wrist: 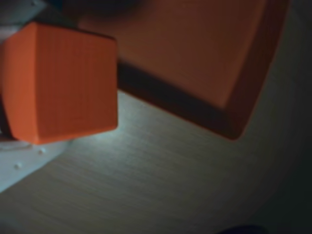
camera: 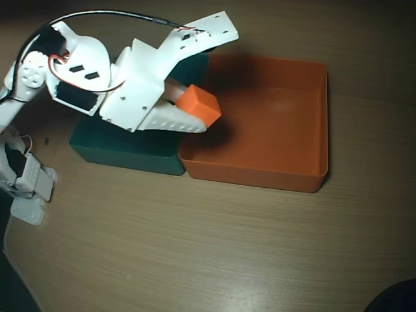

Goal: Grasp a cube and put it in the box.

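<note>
**Cube carried over the box, release to come**

Wrist view: the cube [wrist: 63, 83] sits clamped in the gripper [wrist: 29, 97], the box [wrist: 195, 48] beyond.

Overhead view: the cube [camera: 199, 106] hangs above the box's [camera: 318, 117] left edge, beside the green tray [camera: 123, 149]. Next, I judge: ease further inward, then open.

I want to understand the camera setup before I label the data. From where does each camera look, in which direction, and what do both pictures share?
Wrist view: rides on the gripper, looks down past the held cube at a corner of the box and the table; a white finger shows.
Overhead view: fixed above, looks straight down on the table, both trays and part of the white arm with its gripper.
Shared: the cube, the box and the table.
</note>
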`<move>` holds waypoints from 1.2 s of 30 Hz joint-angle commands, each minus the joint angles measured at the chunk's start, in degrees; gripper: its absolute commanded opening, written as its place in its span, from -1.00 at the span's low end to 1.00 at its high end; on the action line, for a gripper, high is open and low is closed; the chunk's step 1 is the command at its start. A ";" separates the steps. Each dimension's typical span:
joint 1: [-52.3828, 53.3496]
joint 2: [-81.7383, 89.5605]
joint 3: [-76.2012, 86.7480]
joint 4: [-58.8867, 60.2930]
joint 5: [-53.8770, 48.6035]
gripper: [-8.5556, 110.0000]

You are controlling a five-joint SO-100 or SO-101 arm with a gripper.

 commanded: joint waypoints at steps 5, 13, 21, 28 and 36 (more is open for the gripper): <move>-5.54 -10.55 -18.02 0.18 4.22 -0.96; -9.93 -24.35 -29.88 0.09 6.68 -0.96; -11.34 -36.12 -37.79 -0.70 6.68 -0.96; -11.16 -39.46 -40.78 -0.79 6.68 -0.78; -10.90 -39.73 -40.87 -0.79 6.15 -0.27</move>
